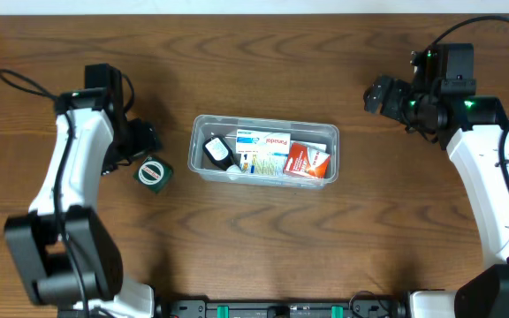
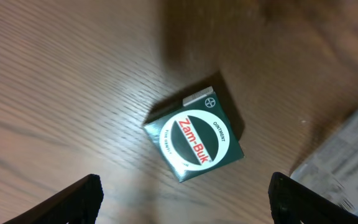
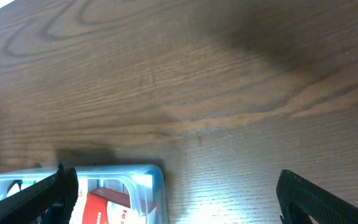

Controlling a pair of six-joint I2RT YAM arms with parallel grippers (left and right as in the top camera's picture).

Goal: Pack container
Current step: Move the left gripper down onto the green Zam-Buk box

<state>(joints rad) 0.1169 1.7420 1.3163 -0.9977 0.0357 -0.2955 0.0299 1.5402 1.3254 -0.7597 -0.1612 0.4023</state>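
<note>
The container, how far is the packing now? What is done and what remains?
Done: the container holds a Panadol box, a red box and a dark item. In hand: the open left hand hovers over the green Zam-Buk box on the table, left of the container. The right hand is open and empty. Left: grip that box and put it in.

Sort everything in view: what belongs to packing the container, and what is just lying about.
Belongs to the job: container, holding a white-and-blue box, a red box and a black-and-white item; green Zam-Buk box outside it; left gripper, open over that box.
Lying about: black cable; right gripper, open, empty.
</note>
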